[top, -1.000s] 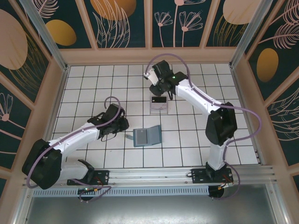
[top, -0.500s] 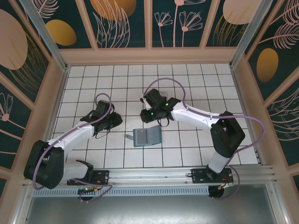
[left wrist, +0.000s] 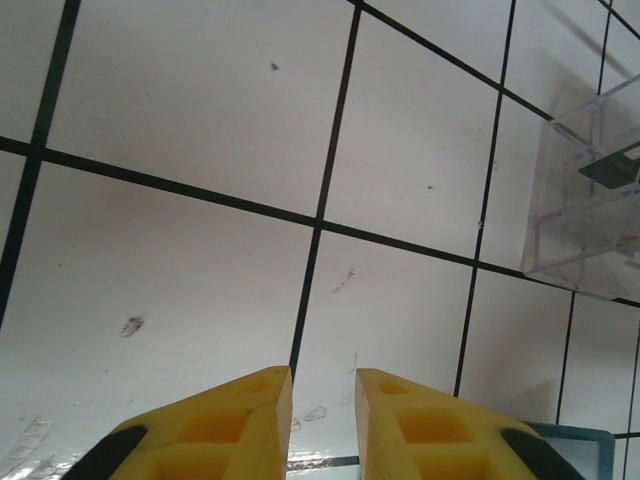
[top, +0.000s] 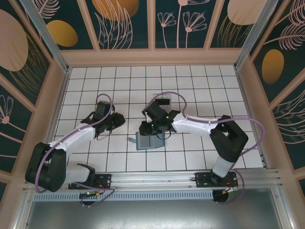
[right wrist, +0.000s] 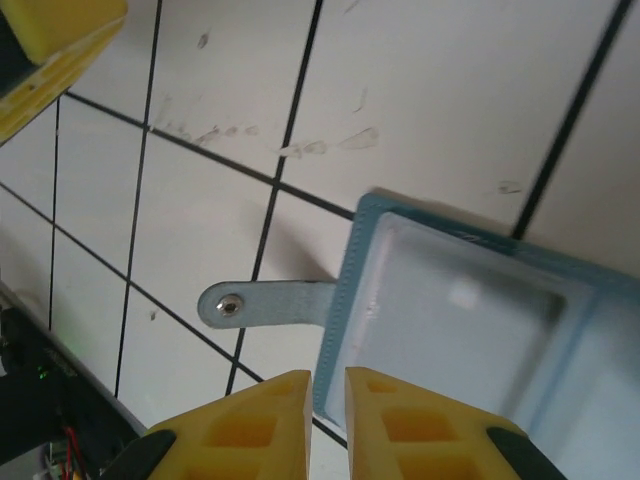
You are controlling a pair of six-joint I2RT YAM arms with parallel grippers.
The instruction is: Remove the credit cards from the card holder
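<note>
Your right gripper [right wrist: 325, 385] hovers nearly closed, empty, over the open card holder [right wrist: 480, 320] by its strap tab [right wrist: 262, 304] — pin it down next. Left gripper [left wrist: 322, 392] idles, narrowly parted, holding nothing — a dark card [left wrist: 612, 166] sits in the clear tray [left wrist: 585, 205].

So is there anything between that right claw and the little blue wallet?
Nothing visible. The right gripper hangs just above the open card holder, its nearly closed fingers near the edge where the strap tab joins, with bare tiled table around.
</note>
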